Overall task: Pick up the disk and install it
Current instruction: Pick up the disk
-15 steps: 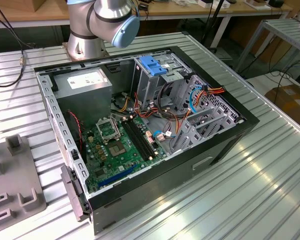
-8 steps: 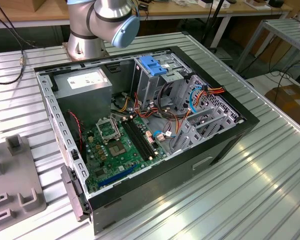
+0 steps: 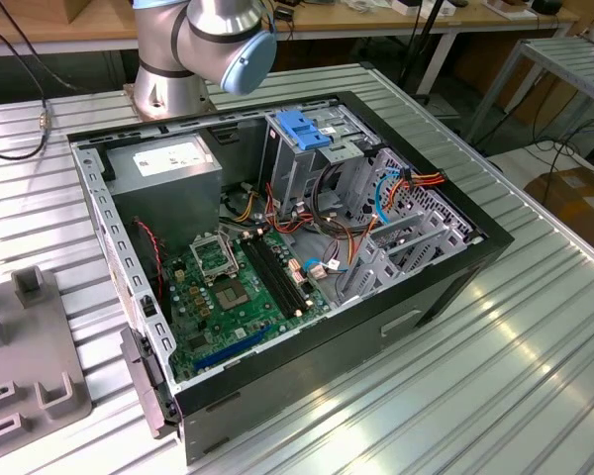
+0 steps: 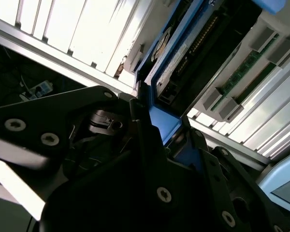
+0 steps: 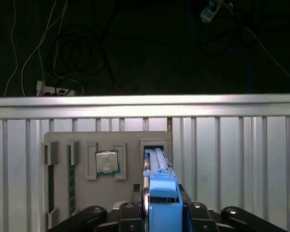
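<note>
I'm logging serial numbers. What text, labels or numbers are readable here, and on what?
Nothing can be read.
On the power supply label: print too small.
On the motherboard: markings too small.
On the processor chip: markings blurred.
On the disk: no readable print.

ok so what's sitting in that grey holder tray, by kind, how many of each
memory sticks: 2
processor chip: 1
disk: 1
total: 4 in the grey tray

Arm cut off at the exterior view's edge, disk partly hidden behind the gripper
</note>
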